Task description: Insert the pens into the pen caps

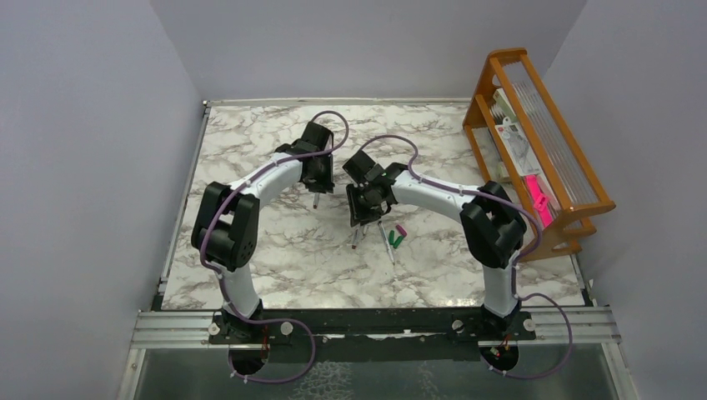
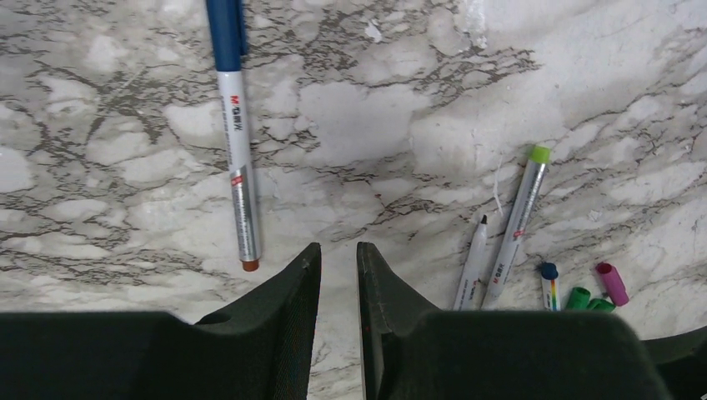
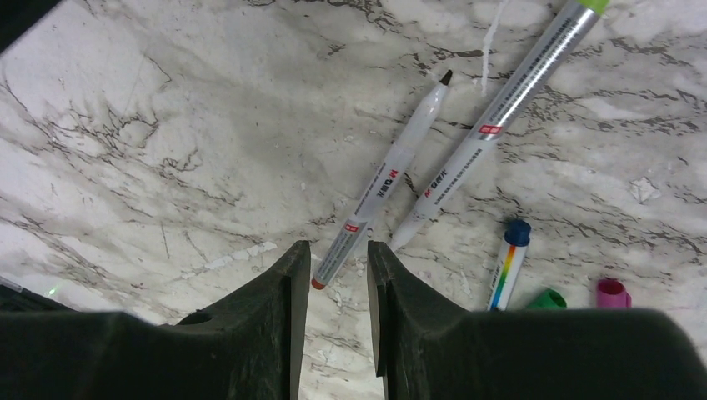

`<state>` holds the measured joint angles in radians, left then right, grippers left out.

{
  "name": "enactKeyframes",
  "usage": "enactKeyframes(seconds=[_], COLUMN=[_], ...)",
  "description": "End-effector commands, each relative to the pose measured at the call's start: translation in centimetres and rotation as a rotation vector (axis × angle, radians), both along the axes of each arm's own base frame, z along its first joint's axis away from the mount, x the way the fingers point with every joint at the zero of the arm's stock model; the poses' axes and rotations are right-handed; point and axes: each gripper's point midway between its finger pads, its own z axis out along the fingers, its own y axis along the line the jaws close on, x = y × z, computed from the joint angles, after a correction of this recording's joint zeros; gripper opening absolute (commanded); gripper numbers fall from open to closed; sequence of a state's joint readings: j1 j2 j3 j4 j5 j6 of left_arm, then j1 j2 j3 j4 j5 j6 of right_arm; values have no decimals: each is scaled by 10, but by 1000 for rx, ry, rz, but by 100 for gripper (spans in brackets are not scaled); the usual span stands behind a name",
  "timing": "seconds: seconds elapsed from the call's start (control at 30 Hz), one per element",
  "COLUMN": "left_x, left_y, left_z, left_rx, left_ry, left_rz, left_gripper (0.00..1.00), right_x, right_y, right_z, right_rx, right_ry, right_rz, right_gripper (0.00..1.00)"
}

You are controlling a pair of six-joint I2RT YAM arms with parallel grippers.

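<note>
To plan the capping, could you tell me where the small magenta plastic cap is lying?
In the top view the small magenta plastic cap lies on the marble table, right of centre, beside the small green plastic cap.

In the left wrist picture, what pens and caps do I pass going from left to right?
Blue-capped pen → black-tipped pen → green-ended pen → rainbow pen → green cap → pink cap.

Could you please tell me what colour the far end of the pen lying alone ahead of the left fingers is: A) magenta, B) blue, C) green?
B: in the left wrist view the lone pen wears a blue cap, while the green cap and magenta cap lie loose off to the side.
</note>
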<state>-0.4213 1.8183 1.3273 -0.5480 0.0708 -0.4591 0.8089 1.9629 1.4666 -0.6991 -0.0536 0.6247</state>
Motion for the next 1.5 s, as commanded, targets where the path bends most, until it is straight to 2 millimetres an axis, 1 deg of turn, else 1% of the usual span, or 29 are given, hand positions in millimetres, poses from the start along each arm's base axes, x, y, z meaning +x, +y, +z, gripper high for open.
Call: enactKeyframes(seconds=[0.0, 0.17, 0.43, 0.73, 0.83, 0.93, 0.97, 1.03, 1.07, 1.17, 1.27, 1.33, 1.47], left_x=[5, 3, 4, 4, 5, 5, 5, 5, 5, 5, 5, 5, 11], left_y=[10, 12, 13, 15, 16, 16, 16, 15, 15, 13, 8, 1, -20], left_z=[16, 16, 18, 17, 18, 20, 20, 21, 21, 23, 31, 37, 72], left_rx=[-41, -42, -44, -34, -32, -31, -32, -36, -37, -48, -78, -120, -261], left_ry=[-38, -41, -50, -51, -58, -62, -63, -64, -63, -64, -74, -97, -219], left_rz=[35, 35, 33, 30, 30, 31, 30, 28, 26, 17, 3, -19, -77], left_gripper=[24, 25, 24, 24, 24, 24, 24, 24, 24, 24, 24, 24, 25], right_x=[0, -1, 4, 1, 0, -1, -1, 1, 1, 4, 10, 15, 20], right_y=[9, 6, 6, -3, -5, -7, -7, -5, -4, 0, 4, 6, 7], right_z=[-2, -14, -25, -45, -49, -49, -48, -45, -43, -34, -14, 0, 24], right_rx=[4, -33, -73, -136, -148, -153, -152, -138, -129, -94, -45, -17, 34], right_ry=[20, 42, 50, 83, 89, 89, 87, 78, 74, 50, -10, -47, -100], right_rz=[3, 10, 5, -2, -5, -13, -16, -17, -16, -21, -30, -42, -79], right_gripper=[31, 31, 31, 31, 27, 17, 14, 3, 1, 1, 1, 1, 1])
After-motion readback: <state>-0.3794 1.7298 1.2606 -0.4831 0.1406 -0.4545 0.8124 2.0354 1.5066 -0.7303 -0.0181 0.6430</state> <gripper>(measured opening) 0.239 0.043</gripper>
